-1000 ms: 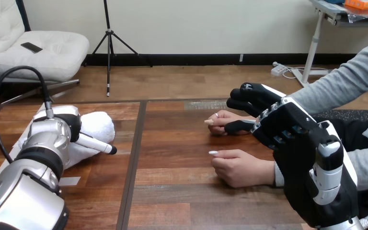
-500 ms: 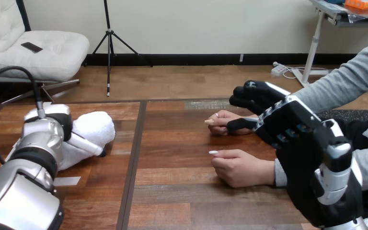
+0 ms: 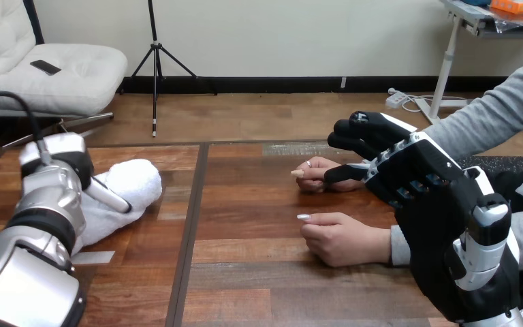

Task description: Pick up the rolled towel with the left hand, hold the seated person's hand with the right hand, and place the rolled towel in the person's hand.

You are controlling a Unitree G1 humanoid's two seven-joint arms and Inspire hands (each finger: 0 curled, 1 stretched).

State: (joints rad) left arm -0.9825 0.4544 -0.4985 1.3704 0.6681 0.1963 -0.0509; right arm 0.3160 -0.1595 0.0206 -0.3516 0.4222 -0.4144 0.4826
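Observation:
The rolled white towel (image 3: 133, 187) lies on the left part of the wooden table (image 3: 259, 272). My left hand (image 3: 65, 167) sits at the towel's left end, open, with its thumb (image 3: 109, 196) laid straight across the roll. The person's far hand (image 3: 313, 174) rests on the table right of centre. My right hand (image 3: 415, 184) hangs over and just right of it, open, with its fingers (image 3: 357, 133) bent loosely above it. Its thumb (image 3: 344, 173) is well above that hand, not closed round it. The person's near hand (image 3: 344, 240) lies loosely curled, closer to me.
The person's grey sleeves (image 3: 490, 119) come in from the right edge. A dark seam (image 3: 191, 225) runs down the table between the towel and the person's hands. A strip of tape (image 3: 92, 257) lies on the table near my left forearm.
My left hand has drawn leftward along the towel, and its thumb now lies higher across the roll. My right hand has drifted slightly right and up. The person's hands have stayed still.

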